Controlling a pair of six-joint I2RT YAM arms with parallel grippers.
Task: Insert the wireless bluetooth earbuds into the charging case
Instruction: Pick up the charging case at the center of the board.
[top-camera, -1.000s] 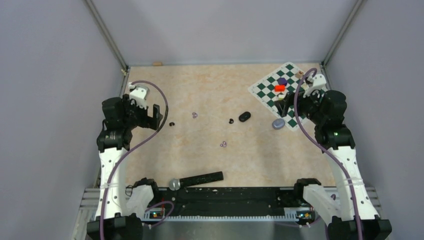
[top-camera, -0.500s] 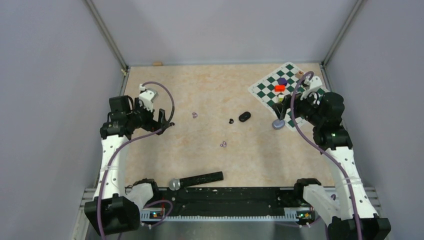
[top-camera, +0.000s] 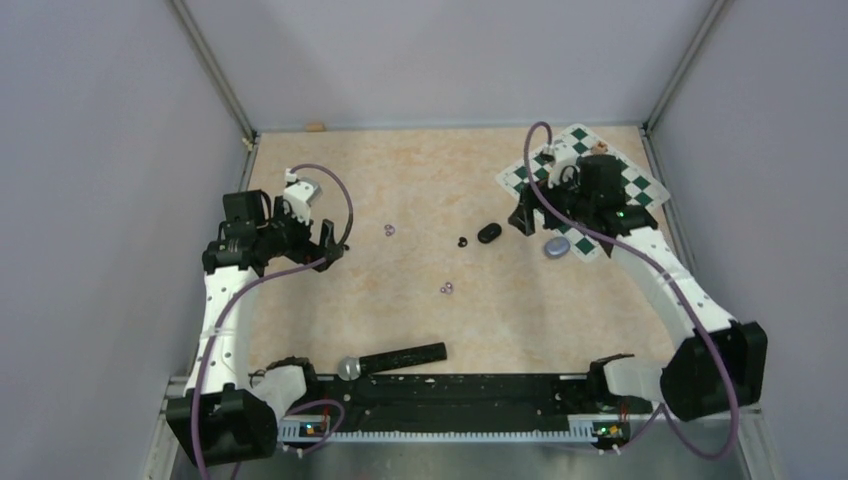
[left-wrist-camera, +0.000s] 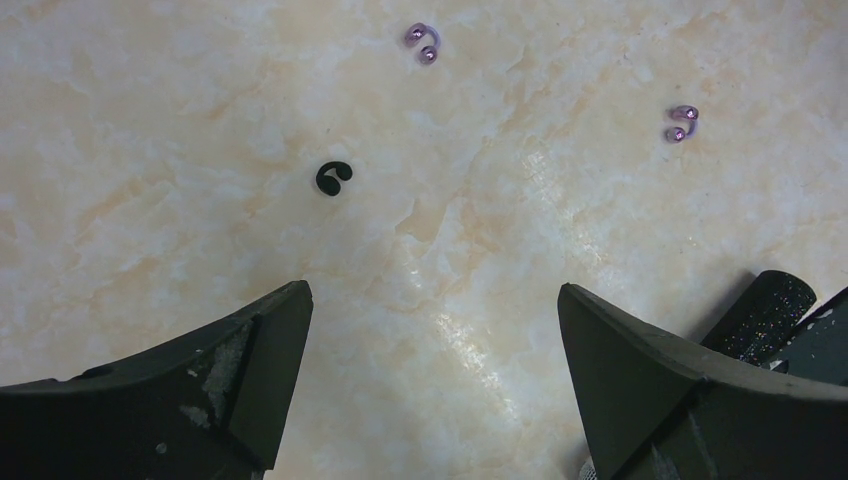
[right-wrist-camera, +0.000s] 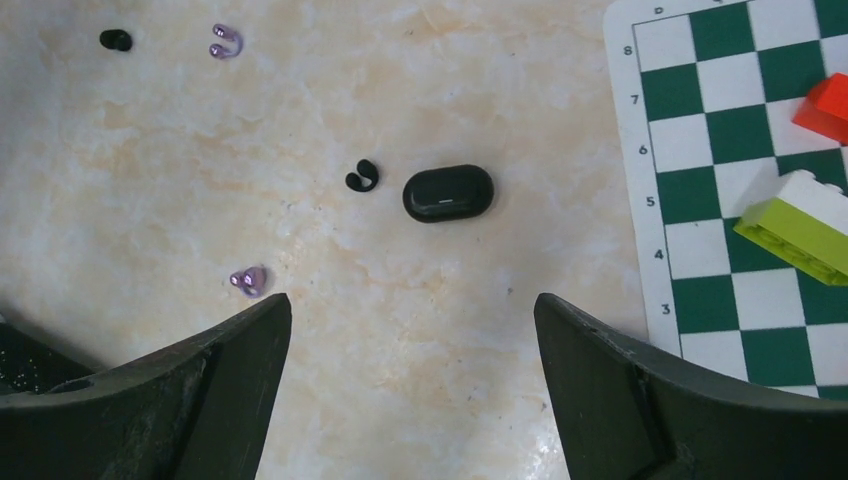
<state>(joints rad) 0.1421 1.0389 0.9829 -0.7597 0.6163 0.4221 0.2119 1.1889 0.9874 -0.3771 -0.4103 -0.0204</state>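
Note:
My left gripper (top-camera: 331, 246) (left-wrist-camera: 432, 292) is open and empty above bare table. A glossy black earbud (left-wrist-camera: 333, 177) lies just ahead of its left finger. Two lilac earbuds (left-wrist-camera: 423, 42) (left-wrist-camera: 681, 123) lie farther out. My right gripper (top-camera: 524, 217) (right-wrist-camera: 412, 300) is open and empty, hovering near the closed black oval case (top-camera: 488, 233) (right-wrist-camera: 448, 192). A second black earbud (top-camera: 462, 242) (right-wrist-camera: 363, 176) lies right beside that case. The lilac buds show in the top view too (top-camera: 389, 230) (top-camera: 447, 289). A grey-lilac oval case (top-camera: 556, 247) lies by the chessboard's near edge.
A green-and-white chessboard (top-camera: 640, 188) (right-wrist-camera: 720, 150) lies at the back right with a red block (right-wrist-camera: 825, 105) and a green-white block (right-wrist-camera: 800, 225) on it. A black microphone (top-camera: 395, 358) lies near the front edge. A small tan object (top-camera: 316, 127) sits at the back wall.
My right arm has swung left from over the chessboard's right side to beside the black case. My left gripper has dropped forward toward the black earbud and barely moved in the last half second.

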